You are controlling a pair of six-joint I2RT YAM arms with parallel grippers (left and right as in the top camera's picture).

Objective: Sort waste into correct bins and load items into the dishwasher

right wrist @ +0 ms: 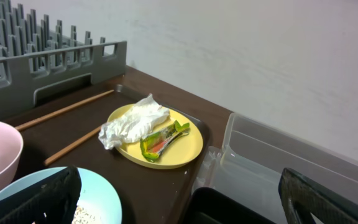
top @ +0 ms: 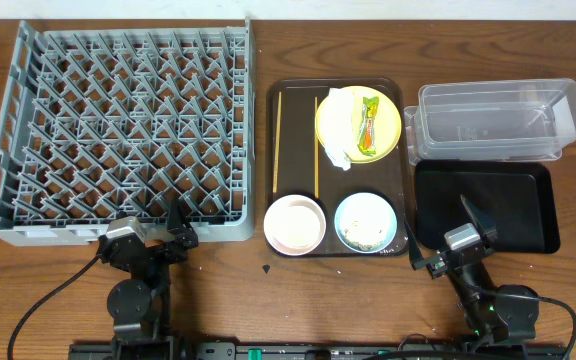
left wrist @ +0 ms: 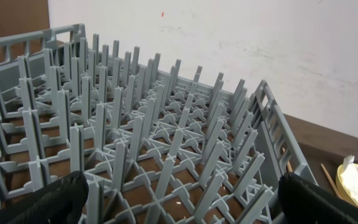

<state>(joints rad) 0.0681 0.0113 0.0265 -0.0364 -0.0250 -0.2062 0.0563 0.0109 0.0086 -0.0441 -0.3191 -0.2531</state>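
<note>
A yellow plate [top: 383,112] on the brown serving tray [top: 293,95] holds a crumpled white napkin [top: 340,125] and a green-and-orange wrapper [top: 369,126]; all three show in the right wrist view, plate [right wrist: 182,149], napkin [right wrist: 132,121], wrapper [right wrist: 163,140]. Two chopsticks [top: 278,140] lie on the tray. A light blue bowl [top: 365,222] holds rice scraps [top: 363,235]. A pale bowl [top: 295,223] sits left of it. The grey dish rack [top: 118,130] is at left. A clear tub [top: 498,120] and black tray [top: 488,205] are at right. My left gripper [top: 173,240] and right gripper [top: 448,245] are open and empty.
The rack's pegs [left wrist: 166,143] fill the left wrist view. A white wall [right wrist: 260,56] stands behind the table. Bare wooden table [top: 268,300] lies along the front between the two arm bases.
</note>
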